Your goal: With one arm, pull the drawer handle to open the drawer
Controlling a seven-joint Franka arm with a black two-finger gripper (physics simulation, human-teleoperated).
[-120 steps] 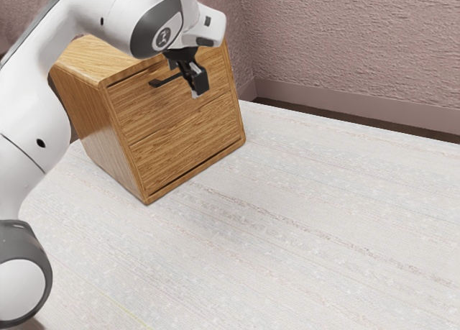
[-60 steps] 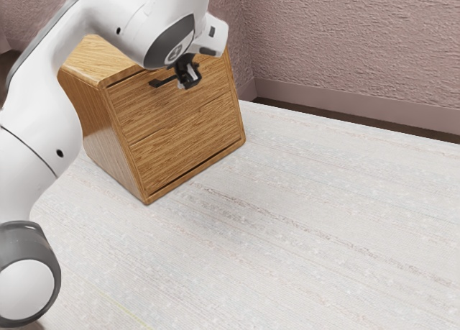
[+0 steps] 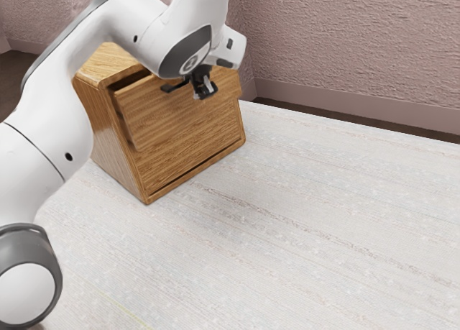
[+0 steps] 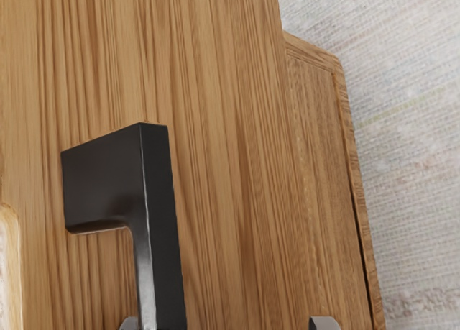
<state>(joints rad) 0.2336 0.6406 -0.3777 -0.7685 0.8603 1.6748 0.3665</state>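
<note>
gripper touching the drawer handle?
Touching. Wrist view: the handle lies against one fingertip, no gap; the other fingertip stands clear, so the gripper is open.

Free room over the table (image 3: 323,222), exterior view's right (cabinet (image 3: 180,143) near wall (image 3: 345,35))

The top drawer (image 3: 176,118) has slid partway out of the cabinet (image 3: 109,139).

A pale grey, finely grained tabletop (image 3: 309,229) is spread across most of the frame. One light oak-wood box cabinet (image 3: 183,147) is set directly on it in the upper left, its front turned toward the lower right.
</note>
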